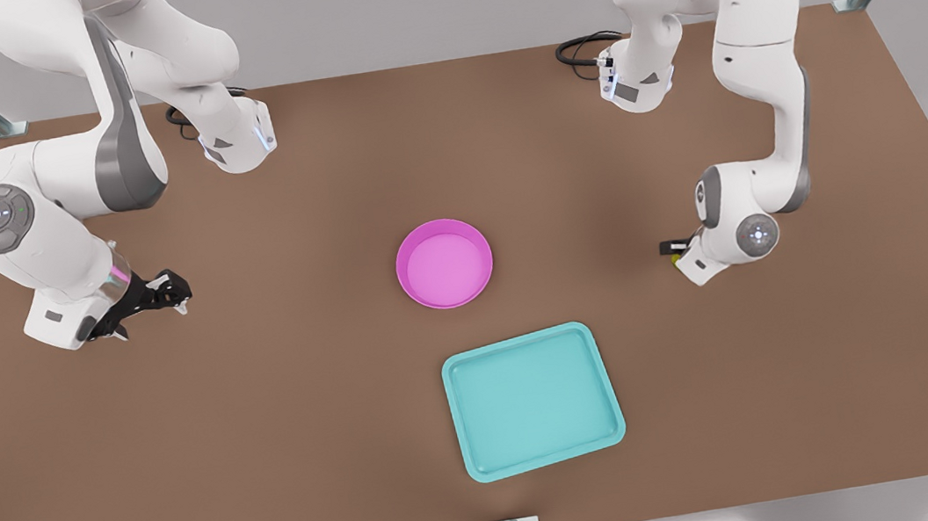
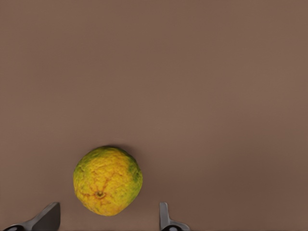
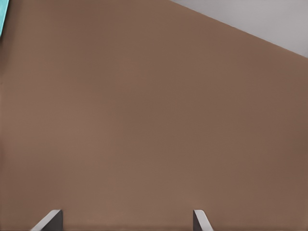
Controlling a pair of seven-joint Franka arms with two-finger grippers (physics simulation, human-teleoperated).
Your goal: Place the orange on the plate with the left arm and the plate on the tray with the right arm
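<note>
- The flat turquoise rectangular tray [image 1: 532, 400] lies nearest the front view's camera, bare, on the brown tabletop [image 1: 272, 426].
- Just beyond it, apart from its rim, sits the round bright pink plate [image 1: 444, 263], with nothing in it.
- On the front view's right, the plain-wristed left arm [image 1: 766, 126] folds down low; its short black left gripper [image 2: 108, 219] has its fingers spread wide, either side of the small yellow-orange orange with greenish patches [image 2: 108, 180], which rests on the table — not gripped.
- On the front view's left, the right arm [image 1: 69, 220] with the pink-lit wrist band waits bent low, its white-tipped right gripper [image 1: 167, 292] open wide over bare table, well apart from the plate.
</note>
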